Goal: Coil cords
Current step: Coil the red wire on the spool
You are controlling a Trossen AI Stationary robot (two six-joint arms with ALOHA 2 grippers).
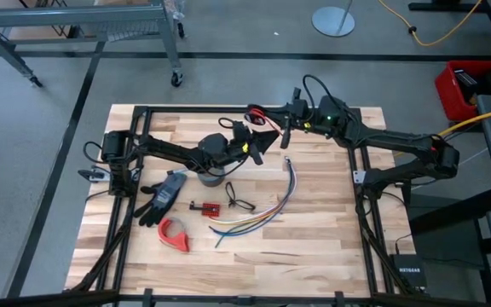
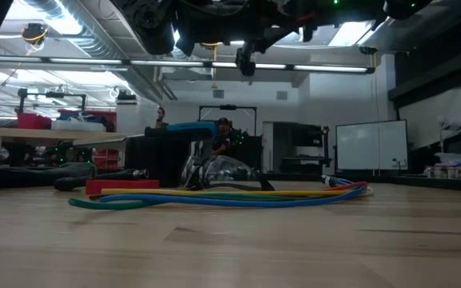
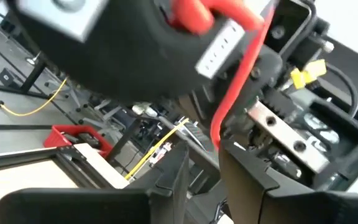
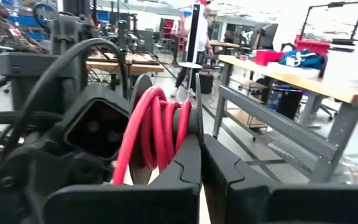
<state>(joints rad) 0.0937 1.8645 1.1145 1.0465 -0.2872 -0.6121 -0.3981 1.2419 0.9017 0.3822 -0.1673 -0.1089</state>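
Note:
The red cord (image 1: 258,115) is held up over the far middle of the table between my two grippers. In the right wrist view it shows as a small coil (image 4: 160,127) of several turns standing just ahead of my right gripper (image 4: 201,163), which is shut on its spool. A single red strand (image 3: 236,81) runs from the coil down into the narrow gap of my left gripper (image 3: 202,168). My left gripper (image 1: 251,143) comes from the table's left and my right gripper (image 1: 271,113) from the right, and they nearly meet. The cord's end piece is out of sight. My left gripper has the loose red strand (image 3: 216,138) entering the narrow gap between its two fingers, at their free ends; one finger hides the exact spot. The fingers come level from the table's left, tipped slightly up. The strand runs fairly straight up to the coil, clear of the table. My right gripper pinches the rim of the red coil's black spool between its two fingertips. The fingers come level from the table's right. The coil stands upright above the fingertips, clear of the table, and one strand (image 4: 122,168) trails down beside them.
On the wooden table (image 1: 314,256) below lie a long bundle of multicoloured wires (image 1: 262,215), a thin black looped cord (image 1: 239,203), a small red part (image 1: 205,207), a red ring-shaped piece (image 1: 175,234), a black glove (image 1: 162,196) and a dark cup (image 1: 211,176).

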